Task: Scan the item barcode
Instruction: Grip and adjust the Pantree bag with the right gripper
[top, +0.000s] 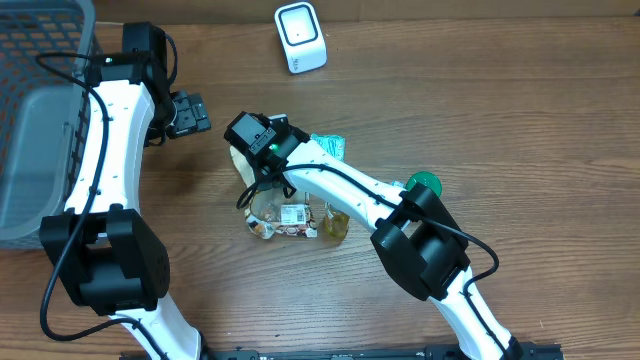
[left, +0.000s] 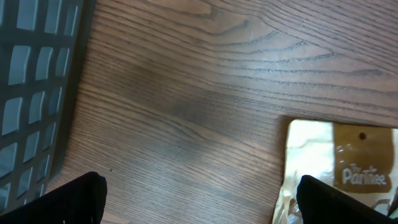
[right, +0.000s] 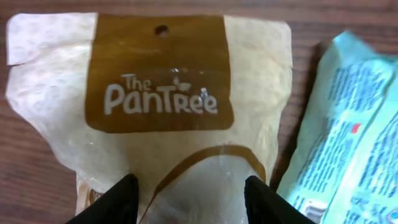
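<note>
The pouch (right: 161, 106) lies flat on the wooden desk (top: 520, 100) with its printed face up. It is on the robot's side of the white scanner (top: 300, 38) and well apart from it. Its long axis runs at a slant. The brown header with the hang hole and "The PanTree" is the end nearer the scanner. The clear lower part, which carries a white label (top: 293, 214), is the end farther from the scanner. What is printed on that label is too small to read.

A teal packet (right: 348, 124) lies just beside the pouch's long edge, closer to the scanner than the labelled end is. A green round thing (top: 424, 184) sits farther from the scanner still, over on the right arm's side. A grey basket (top: 40, 60) stands at the desk's edge, well away from the scanner on the left arm's side.

From overhead, the white right arm (top: 340, 185) crosses above the pouch's middle and hides it.

The right hand (right: 193, 186) is over the header end. Its fingers (right: 124, 199) stand apart above the pouch face and are not clenched on it. Whether the tips touch the film cannot be told.

The left hand (left: 199, 183) is released, spread wide over bare desk between basket and pouch. The pouch's header corner lies just inside its right finger.
</note>
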